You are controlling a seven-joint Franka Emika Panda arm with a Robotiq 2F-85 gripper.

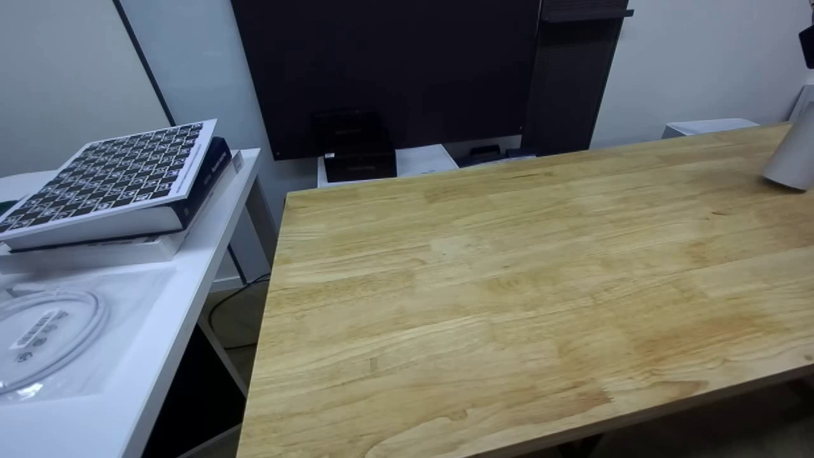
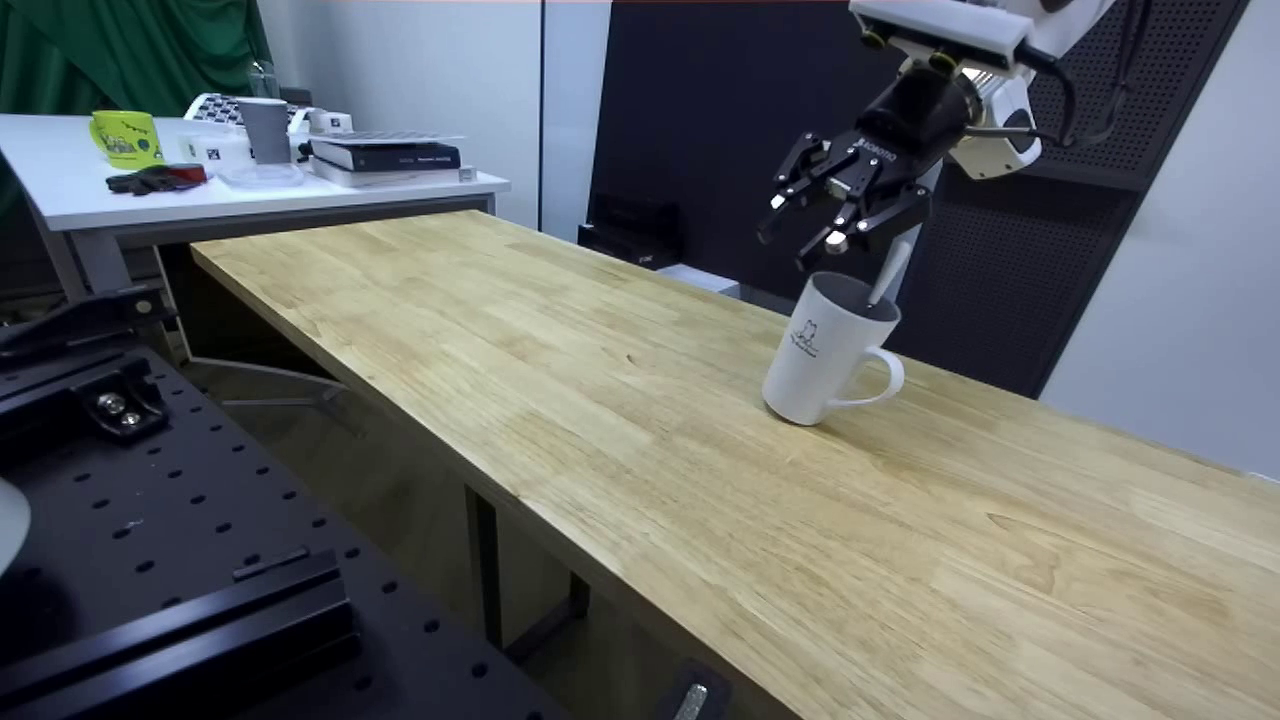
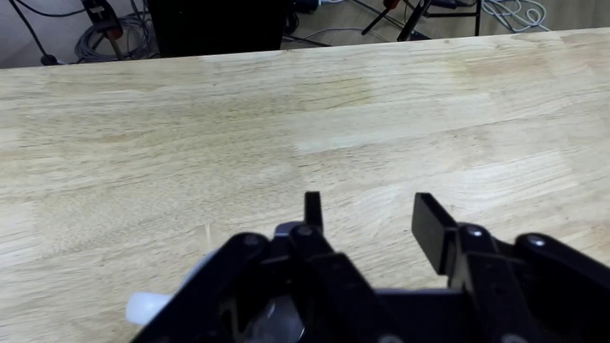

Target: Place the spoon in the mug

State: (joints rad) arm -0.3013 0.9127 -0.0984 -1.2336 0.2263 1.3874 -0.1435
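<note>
The white mug point(image 2: 815, 350) stands upright on the wooden table in an exterior view, its handle to the right. The spoon point(image 2: 890, 270) leans inside it, its pale upper end sticking out over the rim; its lower end is hidden. The mug also shows cut off at the right edge of an exterior view point(image 1: 792, 156). My gripper point(image 2: 787, 247) is open and empty, above and beside the mug, apart from it and the spoon. In the wrist view the gripper point(image 3: 364, 209) has nothing between its fingers; its left finger covers much of the mug point(image 3: 147, 307). The spoon cannot be made out there.
The wooden table point(image 2: 600, 350) runs past the mug. A white side table point(image 2: 300, 205) holds books point(image 2: 385, 157), a yellow-green mug point(image 2: 127, 138), a grey cup point(image 2: 265, 130) and gloves point(image 2: 155, 180). A black perforated surface point(image 2: 250, 500) lies at front left.
</note>
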